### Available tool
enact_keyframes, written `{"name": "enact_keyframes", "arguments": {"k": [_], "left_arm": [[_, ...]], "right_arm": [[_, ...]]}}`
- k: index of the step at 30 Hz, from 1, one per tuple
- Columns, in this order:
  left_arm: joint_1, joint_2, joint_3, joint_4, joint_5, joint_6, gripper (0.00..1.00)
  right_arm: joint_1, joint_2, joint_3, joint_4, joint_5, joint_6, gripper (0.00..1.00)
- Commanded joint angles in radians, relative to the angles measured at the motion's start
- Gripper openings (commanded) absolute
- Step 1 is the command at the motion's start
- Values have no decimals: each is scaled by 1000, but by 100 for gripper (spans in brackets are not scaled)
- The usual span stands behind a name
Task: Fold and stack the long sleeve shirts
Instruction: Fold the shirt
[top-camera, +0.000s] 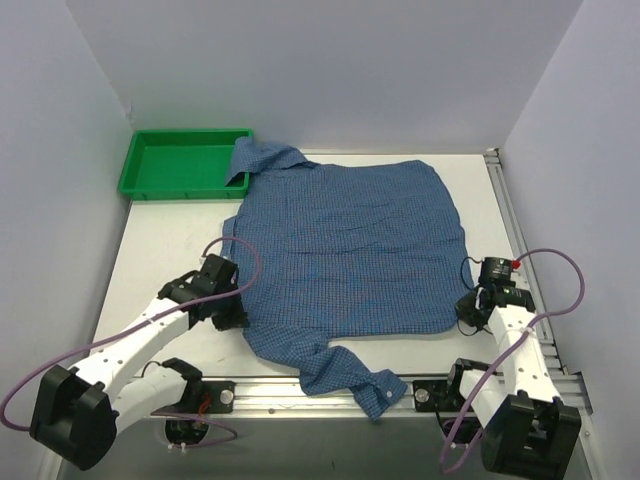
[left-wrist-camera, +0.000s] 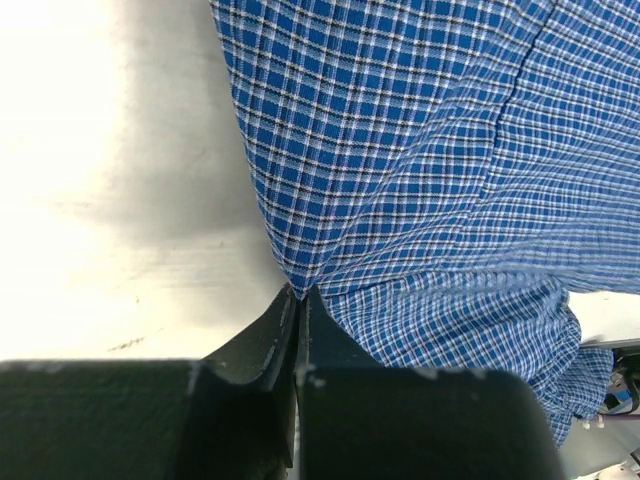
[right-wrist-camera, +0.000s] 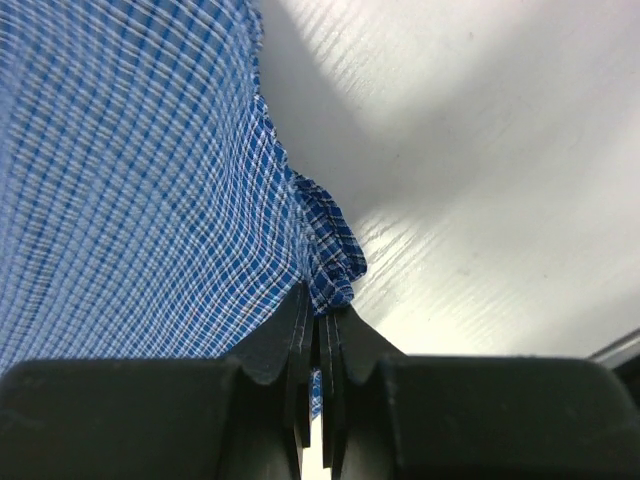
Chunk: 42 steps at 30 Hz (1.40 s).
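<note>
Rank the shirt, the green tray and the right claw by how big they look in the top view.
Largest to smallest:
1. shirt, by far the biggest
2. green tray
3. right claw, clearly the smallest

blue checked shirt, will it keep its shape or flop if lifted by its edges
Likely floppy: the shirt bunches at the pinch of the right hand. Probably light, being thin cloth. The trailing sleeve would likely dangle.

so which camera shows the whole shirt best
Top external: the whole shirt lies spread out, one part lapping onto the green tray. The wrist views show only checked cloth edges pinched in the left gripper and right gripper.
</note>
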Motion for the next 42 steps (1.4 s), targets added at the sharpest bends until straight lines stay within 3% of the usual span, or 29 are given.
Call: {"name": "enact_keyframes", "arguments": {"k": [1, 12, 25, 33, 37, 38, 39, 40, 41, 42], "left_arm": [[12, -19, 37, -99, -28, -7, 3], [193, 217, 342, -25, -34, 165, 7], [233, 563, 552, 67, -34, 223, 8], [240, 696, 638, 114, -87, 263, 13], [242, 719, 654, 120, -93, 280, 30], [242, 719, 655, 122, -93, 281, 36], [242, 703, 657, 122, -94, 284, 50], [239, 689, 658, 122, -97, 289, 58], [240, 672, 657, 122, -103, 292, 66], [239, 654, 657, 121, -108, 297, 71]], "right_arm": [[-6, -30, 73, -105, 11, -40, 0], [-5, 206, 311, -65, 4, -67, 0], [29, 634, 614, -4, -38, -82, 0], [44, 794, 728, 12, -45, -97, 2], [54, 837, 752, 13, -42, -117, 15], [61, 832, 754, 13, -42, -126, 21], [69, 825, 754, 15, -40, -151, 28], [80, 791, 753, 15, -32, -171, 34], [116, 767, 753, 13, -16, -189, 51], [138, 742, 751, 13, -15, -212, 57]]}}
